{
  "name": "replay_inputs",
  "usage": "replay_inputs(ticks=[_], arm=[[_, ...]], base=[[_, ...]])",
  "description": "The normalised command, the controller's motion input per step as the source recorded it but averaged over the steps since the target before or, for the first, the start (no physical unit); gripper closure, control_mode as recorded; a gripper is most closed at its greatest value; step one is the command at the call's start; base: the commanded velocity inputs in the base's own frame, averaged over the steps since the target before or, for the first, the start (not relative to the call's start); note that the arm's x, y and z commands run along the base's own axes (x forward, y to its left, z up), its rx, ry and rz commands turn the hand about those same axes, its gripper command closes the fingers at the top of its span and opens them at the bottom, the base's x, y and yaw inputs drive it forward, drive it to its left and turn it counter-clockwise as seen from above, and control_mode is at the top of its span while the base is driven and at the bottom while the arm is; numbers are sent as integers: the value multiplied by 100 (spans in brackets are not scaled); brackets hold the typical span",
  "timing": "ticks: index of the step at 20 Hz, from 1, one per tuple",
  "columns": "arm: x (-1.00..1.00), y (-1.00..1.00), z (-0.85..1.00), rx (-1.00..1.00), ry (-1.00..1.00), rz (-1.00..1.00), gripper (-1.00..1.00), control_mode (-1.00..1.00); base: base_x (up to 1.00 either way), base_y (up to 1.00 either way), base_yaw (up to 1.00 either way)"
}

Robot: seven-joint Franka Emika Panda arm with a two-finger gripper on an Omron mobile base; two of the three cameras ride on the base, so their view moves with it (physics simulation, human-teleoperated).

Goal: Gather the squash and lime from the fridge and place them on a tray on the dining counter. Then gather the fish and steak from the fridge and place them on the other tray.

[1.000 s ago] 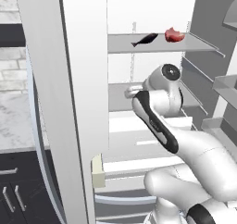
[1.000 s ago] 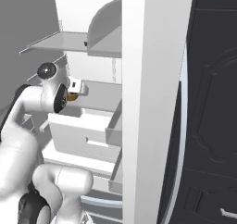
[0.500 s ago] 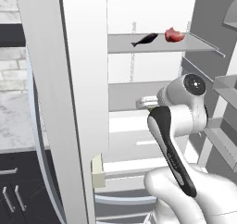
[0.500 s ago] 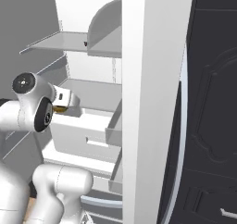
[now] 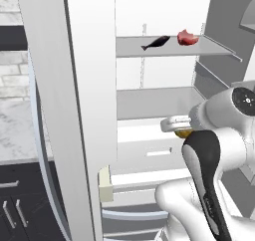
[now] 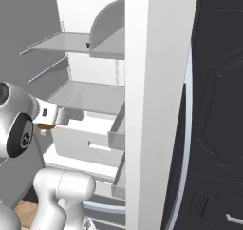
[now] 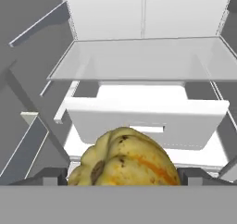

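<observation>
Hand view put the squash (image 7: 125, 157) right between the claw (image 7: 124, 176) tips, jaws set wide and gripping it in front of the fridge (image 7: 143, 61) drawer. Carrying it well probably meant withdrawing level, clear of the door. Left base view alone showed the fish (image 5: 156, 42) and steak (image 5: 187, 37) on the upper shelf (image 5: 169, 48).

Glossy white arm (image 5: 214, 195) with dark joint panels.

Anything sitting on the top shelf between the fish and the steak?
No. In the left base view the fish and the steak lie apart on the top shelf, with only bare shelf between them.
</observation>
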Motion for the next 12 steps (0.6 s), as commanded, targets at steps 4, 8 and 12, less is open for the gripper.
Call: replay_inputs(ticks=[4,8,12], arm=[[-75,0,1,1,1,0,100,-100],[-3,0,0,0,0,0,100,-100],[-17,3,-5,0,0,0,100,-100]], base=[[0,0,0],[0,0,0],[0,0,0]])
